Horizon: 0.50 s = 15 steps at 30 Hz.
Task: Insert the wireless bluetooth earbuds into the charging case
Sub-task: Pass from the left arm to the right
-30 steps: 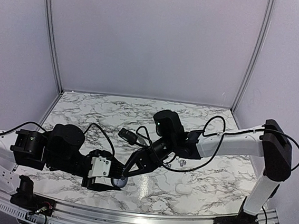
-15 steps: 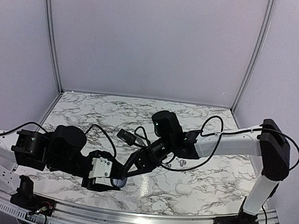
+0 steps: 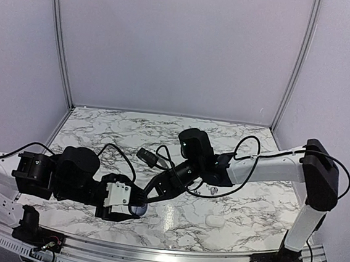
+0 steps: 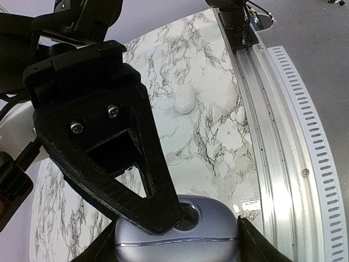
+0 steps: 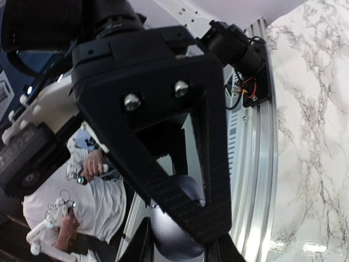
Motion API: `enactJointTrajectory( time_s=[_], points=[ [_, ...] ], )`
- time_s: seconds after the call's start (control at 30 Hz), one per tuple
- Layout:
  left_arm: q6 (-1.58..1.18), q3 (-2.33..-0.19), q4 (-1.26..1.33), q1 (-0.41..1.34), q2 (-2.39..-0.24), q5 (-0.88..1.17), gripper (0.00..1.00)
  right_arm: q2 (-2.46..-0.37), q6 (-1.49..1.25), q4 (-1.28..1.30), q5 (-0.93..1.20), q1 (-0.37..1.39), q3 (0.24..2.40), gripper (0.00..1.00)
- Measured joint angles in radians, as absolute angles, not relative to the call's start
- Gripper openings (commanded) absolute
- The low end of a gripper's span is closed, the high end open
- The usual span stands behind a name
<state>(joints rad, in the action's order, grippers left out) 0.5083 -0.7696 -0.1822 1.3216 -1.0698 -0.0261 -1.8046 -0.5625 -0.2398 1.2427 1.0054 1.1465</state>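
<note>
My left gripper (image 3: 135,211) is shut on a lavender pebble-shaped charging case (image 4: 218,234), open side up, well above the table's front. Its fingers (image 4: 252,246) flank the case in the left wrist view. My right gripper (image 3: 151,197) reaches down-left over it, fingers together. Its tip (image 4: 170,215) is at a round socket where a dark shiny earbud (image 4: 203,214) shows. In the right wrist view the case (image 5: 177,240) sits under the right fingertips (image 5: 210,226). Two more tiny earbuds (image 3: 212,188) lie on the marble beside the right arm.
A white pebble-shaped case (image 3: 216,221) lies on the marble table at the front right; it also shows in the left wrist view (image 4: 184,100). A metal rail (image 4: 272,136) runs along the table's near edge. Cables hang around both arms.
My right gripper has barely moved. My left gripper with the case has barely moved.
</note>
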Motion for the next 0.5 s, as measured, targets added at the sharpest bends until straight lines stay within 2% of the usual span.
enactJointTrajectory(
  time_s=[0.13, 0.3, 0.5],
  points=[
    [0.499, -0.77, -0.182, 1.322, -1.052, -0.032, 0.64, -1.805, -0.598, -0.303, 1.25, 1.005, 1.139, 0.02],
    [0.478, -0.764, -0.152, 1.324, -1.029, -0.074, 0.98, -1.805, -0.643, -0.408, 1.248, 1.005, 1.128, 0.0],
    [0.449, -0.717, -0.06, 1.324, -0.957, -0.171, 0.99, -1.789, -0.719, -0.586, 1.243, 0.972, 1.088, 0.0]
  ],
)
